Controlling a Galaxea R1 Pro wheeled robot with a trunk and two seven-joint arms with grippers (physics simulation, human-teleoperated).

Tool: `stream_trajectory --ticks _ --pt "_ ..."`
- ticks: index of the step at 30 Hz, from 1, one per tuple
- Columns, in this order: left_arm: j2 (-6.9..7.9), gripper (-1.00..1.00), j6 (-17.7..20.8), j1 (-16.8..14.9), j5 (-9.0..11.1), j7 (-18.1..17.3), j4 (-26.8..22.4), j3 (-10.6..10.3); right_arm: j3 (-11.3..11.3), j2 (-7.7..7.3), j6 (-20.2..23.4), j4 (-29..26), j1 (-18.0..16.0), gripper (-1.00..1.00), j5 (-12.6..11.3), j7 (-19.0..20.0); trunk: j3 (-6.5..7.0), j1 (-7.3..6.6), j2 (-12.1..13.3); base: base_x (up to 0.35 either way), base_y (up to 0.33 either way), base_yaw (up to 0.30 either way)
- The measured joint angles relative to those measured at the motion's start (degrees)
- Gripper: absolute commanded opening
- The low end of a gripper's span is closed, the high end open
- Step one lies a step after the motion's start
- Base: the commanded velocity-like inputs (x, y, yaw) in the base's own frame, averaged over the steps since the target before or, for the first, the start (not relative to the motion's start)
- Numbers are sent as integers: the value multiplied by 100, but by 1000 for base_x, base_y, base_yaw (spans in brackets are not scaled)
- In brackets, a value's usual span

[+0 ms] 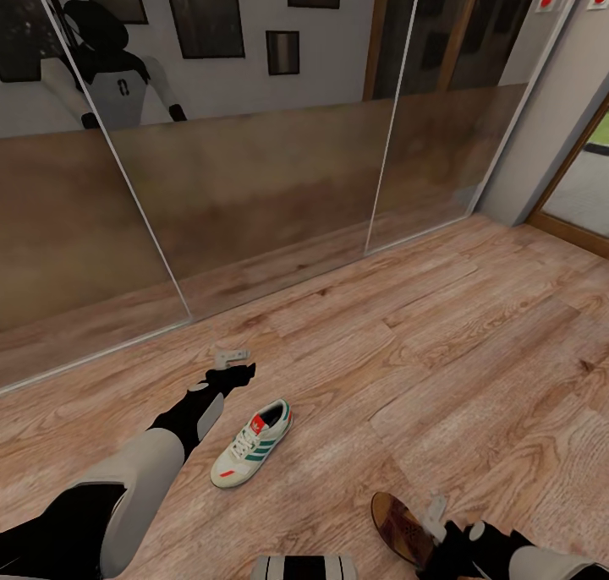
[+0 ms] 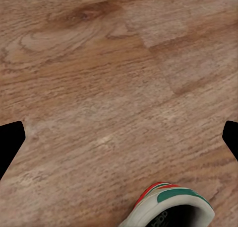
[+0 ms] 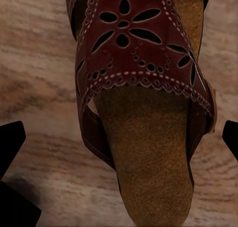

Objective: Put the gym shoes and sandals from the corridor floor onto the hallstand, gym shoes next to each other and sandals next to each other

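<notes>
In the head view one sneaker (image 1: 252,445) lies on the floor (image 1: 440,352), just beside the left gripper (image 1: 230,358), and a sandal (image 1: 403,527) lies by the right gripper (image 1: 435,514).

In the left wrist view the sneaker's heel (image 2: 173,207) shows near the spread, empty jaws. It looks light, with a soft upper; the stiffer heel collar seems the best hold.

In the right wrist view the sandal (image 3: 148,152) lies between the released jaws. It looks flat and thin; I would grip across the strap.
</notes>
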Motion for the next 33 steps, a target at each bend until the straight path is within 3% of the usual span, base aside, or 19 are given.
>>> stream_trajectory --ticks 13,33 --pt "0 100 1 0 0 0 0 0 3 -3 60 2 146 100 0 -107 0 0 0 0 0 0" --pt "0 100 -4 0 -1 0 0 0 7 -152 61 2 157 100 0 -119 0 0 0 0 0 0"
